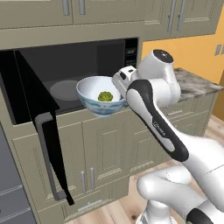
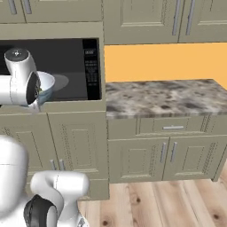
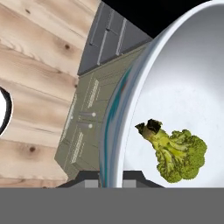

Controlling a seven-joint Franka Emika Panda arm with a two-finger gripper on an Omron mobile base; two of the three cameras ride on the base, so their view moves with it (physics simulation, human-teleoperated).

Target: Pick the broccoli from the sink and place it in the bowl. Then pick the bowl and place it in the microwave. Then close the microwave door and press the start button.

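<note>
Gripping the rim of the round deep white bowl (image 1: 101,100) with the blue-green pattern on its outside, the two-finger tool (image 3: 110,181) on the white arm has its jaws drawn narrow, one tip on each side of the bowl's wall, as the hand view shows. The small yellow-green lumpy broccoli floret (image 3: 176,153) lies inside the bowl on its white bottom, stalk pointing away from the florets. In the left base view the bowl hangs in the air, roughly level, in front of the open mouth of the large black built-in microwave (image 1: 83,74), just outside the cavity and above the beige cabinet doors (image 1: 109,148) below it. The wide black glossy microwave door (image 1: 37,127) with its long grey bar handle (image 1: 48,157) stands swung open to the left. Deeper in, the grey round turntable plate (image 1: 64,90) lies on the cavity floor. Further right, the speckled stone bench (image 2: 164,96) runs along the orange wall (image 2: 164,62).
</note>
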